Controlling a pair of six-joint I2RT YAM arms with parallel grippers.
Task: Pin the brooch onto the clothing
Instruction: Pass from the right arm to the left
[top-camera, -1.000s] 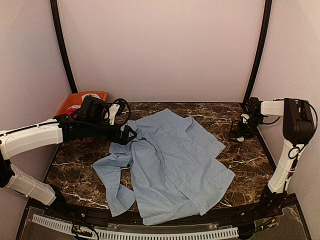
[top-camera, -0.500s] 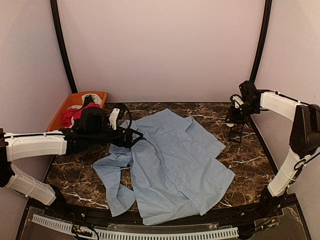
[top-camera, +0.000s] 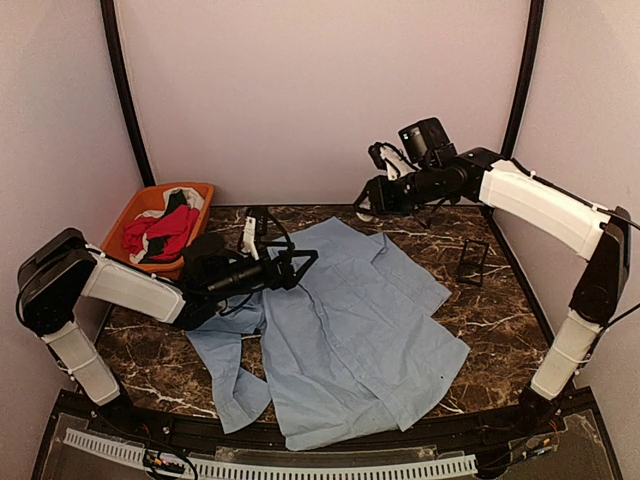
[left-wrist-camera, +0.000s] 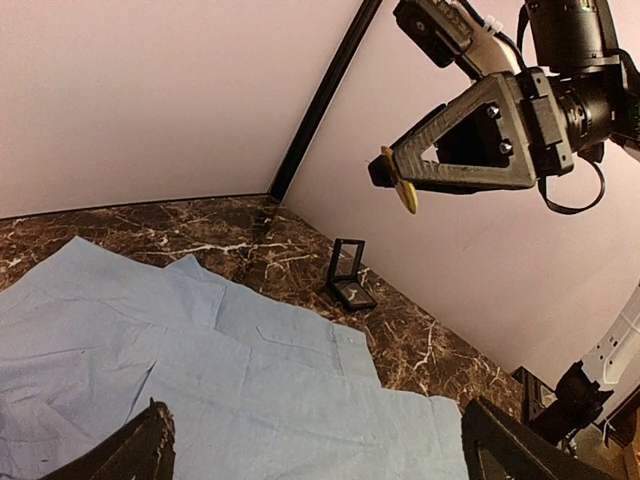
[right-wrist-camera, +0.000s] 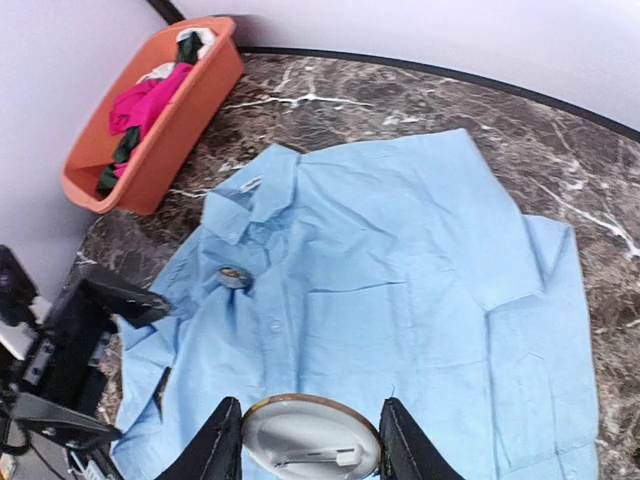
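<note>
The dark marbled surface (top-camera: 490, 310) fills the lower half of the top view. The light blue shirt (top-camera: 350, 330) lies spread flat across its centre, collar toward the upper left. An orange basket (right-wrist-camera: 170, 140) of bundled garments sits at the far left. The left gripper (top-camera: 300, 268) hangs at the shirt's upper-left edge, jaws wide apart and empty. A small black case (top-camera: 472, 262) stands propped at the right. Up in the air, right of centre, the right gripper (top-camera: 372, 200) clamps the round gold-rimmed brooch (right-wrist-camera: 310, 438), clear of the shirt.
</note>
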